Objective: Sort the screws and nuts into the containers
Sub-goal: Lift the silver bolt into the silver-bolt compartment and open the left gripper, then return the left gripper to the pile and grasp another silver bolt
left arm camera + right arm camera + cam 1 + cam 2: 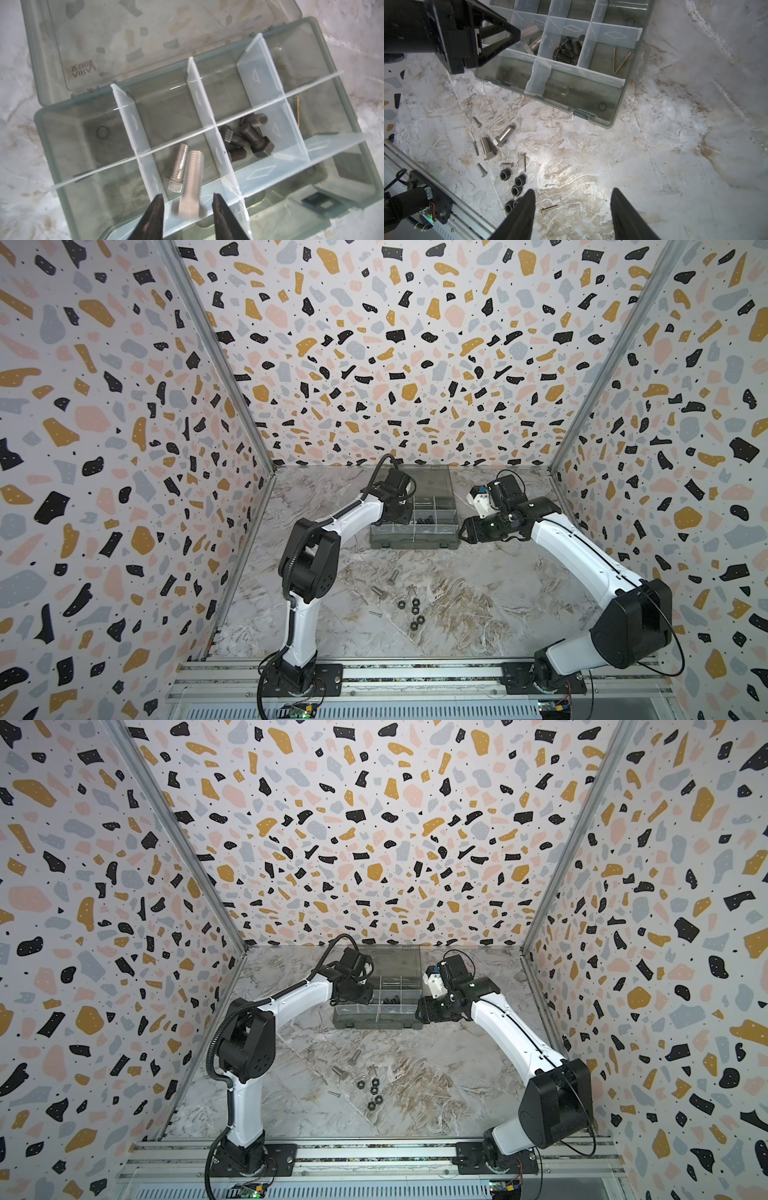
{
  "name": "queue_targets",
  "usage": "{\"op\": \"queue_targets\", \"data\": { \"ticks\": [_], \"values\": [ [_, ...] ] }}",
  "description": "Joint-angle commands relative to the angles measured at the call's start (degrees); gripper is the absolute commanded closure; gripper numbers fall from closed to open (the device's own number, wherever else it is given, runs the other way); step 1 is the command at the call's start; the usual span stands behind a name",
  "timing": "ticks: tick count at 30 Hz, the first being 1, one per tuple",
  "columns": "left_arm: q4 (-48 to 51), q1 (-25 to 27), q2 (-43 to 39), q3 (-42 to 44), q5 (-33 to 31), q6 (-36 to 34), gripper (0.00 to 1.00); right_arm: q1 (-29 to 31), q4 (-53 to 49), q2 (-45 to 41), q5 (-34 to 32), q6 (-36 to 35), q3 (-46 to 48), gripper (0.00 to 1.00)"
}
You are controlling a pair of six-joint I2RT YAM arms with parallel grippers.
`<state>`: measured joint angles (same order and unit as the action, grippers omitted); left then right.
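Black fingers point(153, 218) of the left gripper point(187, 196) stand apart, and between them, with a gap showing on each side, hangs a blurred shiny silver hex-head bolt point(192, 176), over a middle compartment of the translucent smoky-grey plastic organiser box point(62, 135). A second silver bolt point(178, 166) lies on that compartment's floor. The neighbouring compartment holds a small heap of black hex-head bolts point(249, 137); the one beyond holds two thin brass screws point(618, 60). The box's flat lid point(145, 31) lies open behind. On the marbled tabletop point(675, 166) before the box lie two silver bolts point(500, 139), several thin silver screws point(481, 169) and five black hexagonal nuts point(520, 180), close together. The right gripper point(572, 197) hovers beside the box, jaws wide and empty.
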<state>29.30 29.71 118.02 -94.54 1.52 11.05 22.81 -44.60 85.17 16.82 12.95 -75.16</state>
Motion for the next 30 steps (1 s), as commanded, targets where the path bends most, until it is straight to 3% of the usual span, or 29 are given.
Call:
{"op": "queue_targets", "data": {
  "ticks": [1,8,19,25,30],
  "values": [
    [-0.72,-0.36,-0.56,-1.21,2.5,-0.24,0.48,-0.29,-1.48,0.45,-0.53,0.22,-3.17,0.4],
    [-1.81,-0.36,-8.64,5.74,1.65,1.55,0.45,-0.2,-1.38,2.09,1.13,-0.45,-4.24,0.4],
    [0.45,2.21,-25.59,30.74,5.76,2.18,0.52,1.99,0.6,3.16,3.79,-0.83,-2.59,0.4],
    [-0.15,7.64,-26.32,36.35,6.0,2.85,0.53,4.03,0.96,2.65,3.67,-0.23,-1.83,0.4],
    [-2.07,8.69,-25.14,37.79,6.39,3.58,0.54,4.38,1.07,0.75,3.51,0.4,-0.23,0.4]
  ]
}}
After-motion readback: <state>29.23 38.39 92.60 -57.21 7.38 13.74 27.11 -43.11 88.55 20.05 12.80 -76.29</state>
